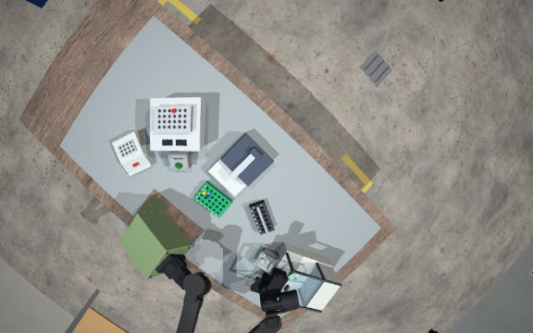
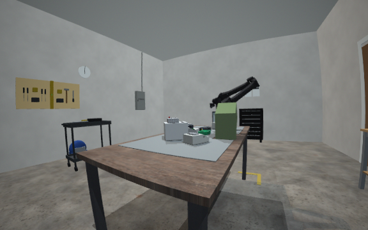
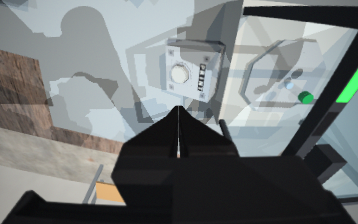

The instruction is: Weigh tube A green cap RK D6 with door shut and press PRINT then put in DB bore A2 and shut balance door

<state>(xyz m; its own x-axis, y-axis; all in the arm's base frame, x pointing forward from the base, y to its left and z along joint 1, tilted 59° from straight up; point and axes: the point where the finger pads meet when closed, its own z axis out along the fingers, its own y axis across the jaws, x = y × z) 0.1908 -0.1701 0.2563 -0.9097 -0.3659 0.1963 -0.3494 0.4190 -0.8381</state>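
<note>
One claw [image 3: 178,111]: pinched tight on nothing, probably so the tip works as a poker for the PRINT key [image 3: 179,74] just ahead.
Tube A [image 3: 306,97]: green cap shows through the balance [image 1: 324,296] glass, over the pan.
Lamp [image 3: 353,85]: lit green.
Other tubes: home in rack [image 1: 213,199].

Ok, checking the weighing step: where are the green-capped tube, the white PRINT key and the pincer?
green-capped tube [image 3: 306,97]: wrist view, its cap.
PRINT key [image 3: 180,74]: wrist view, key's round face.
pincer [image 3: 178,112]: wrist view, between its shut fingertips.

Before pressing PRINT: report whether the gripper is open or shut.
Shut, holding nothing: in the wrist view the gripper fingers meet with no gap.
</note>
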